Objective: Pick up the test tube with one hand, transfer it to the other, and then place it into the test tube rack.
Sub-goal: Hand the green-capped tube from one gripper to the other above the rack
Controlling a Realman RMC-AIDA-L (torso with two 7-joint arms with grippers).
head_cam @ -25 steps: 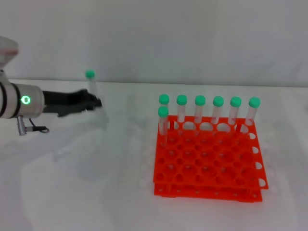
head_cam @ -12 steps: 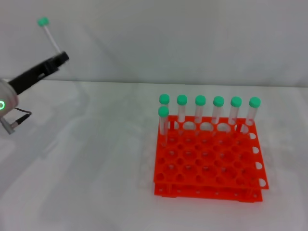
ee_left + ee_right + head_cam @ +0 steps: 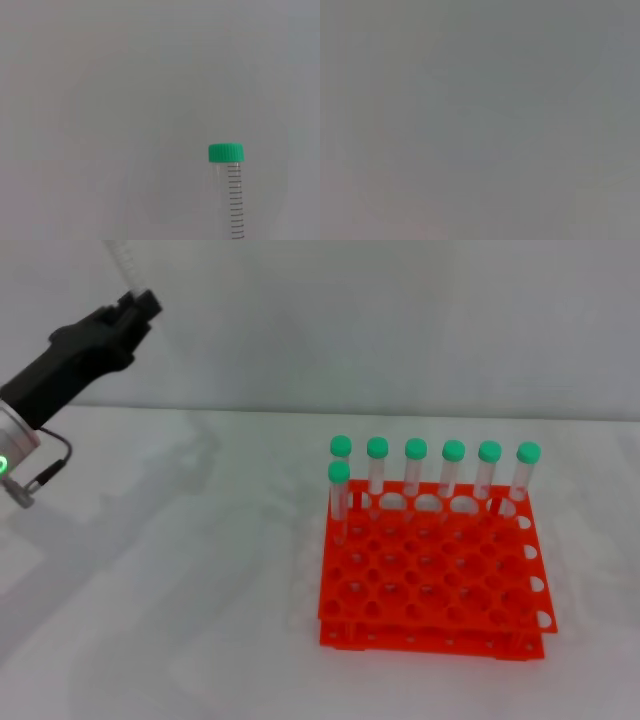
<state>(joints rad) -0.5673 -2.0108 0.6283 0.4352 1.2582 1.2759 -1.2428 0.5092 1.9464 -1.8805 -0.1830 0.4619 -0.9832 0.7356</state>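
Note:
My left gripper [image 3: 140,302] is raised high at the far left, well above the table, and is shut on the test tube [image 3: 122,258]. Only the tube's clear lower part shows in the head view; its cap is cut off by the top edge. The left wrist view shows the tube [image 3: 235,200] upright with its green cap [image 3: 226,152] against a plain grey background. The orange test tube rack [image 3: 430,570] stands on the table at the right, far from the gripper. My right gripper is out of view; the right wrist view shows only blank grey.
Seven green-capped tubes stand in the rack: six along its back row [image 3: 453,472] and one [image 3: 339,502] at the left in the second row. The white table [image 3: 180,600] spreads between my left arm and the rack.
My left arm has swung up from table height with the tube. The tube's green cap has risen out of the head view's top edge.

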